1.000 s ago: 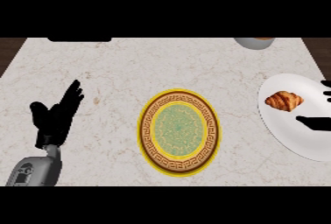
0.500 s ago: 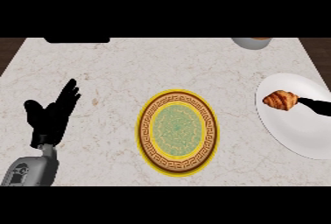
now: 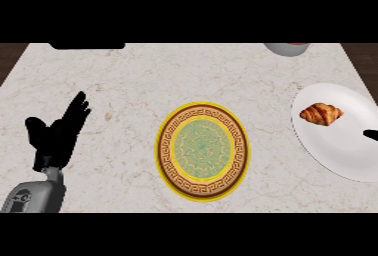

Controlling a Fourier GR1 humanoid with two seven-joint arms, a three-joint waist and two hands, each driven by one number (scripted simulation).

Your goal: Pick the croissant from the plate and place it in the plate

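Croissant (image 3: 320,113) lies ungrasped on white plate (image 3: 341,150) at 3 o'clock; right robot hand (image 3: 371,134) state indeterminate; left robot hand (image 3: 57,135) open; next: grasp, transfer to patterned plate (image 3: 167,150)

**Colours and patterns on the desk**

Desk (image 3: 148,75): pale marble, cream with faint brown veining.
Centre plate (image 3: 202,151): yellow rim, brown band with gold key-pattern, green middle with fine ornament.
Right plate (image 3: 336,150): plain white.
Croissant (image 3: 320,113): golden brown, darker ridges.
Left hand (image 3: 57,136): black, on a grey forearm (image 3: 33,196).
Right hand (image 3: 371,134): black.
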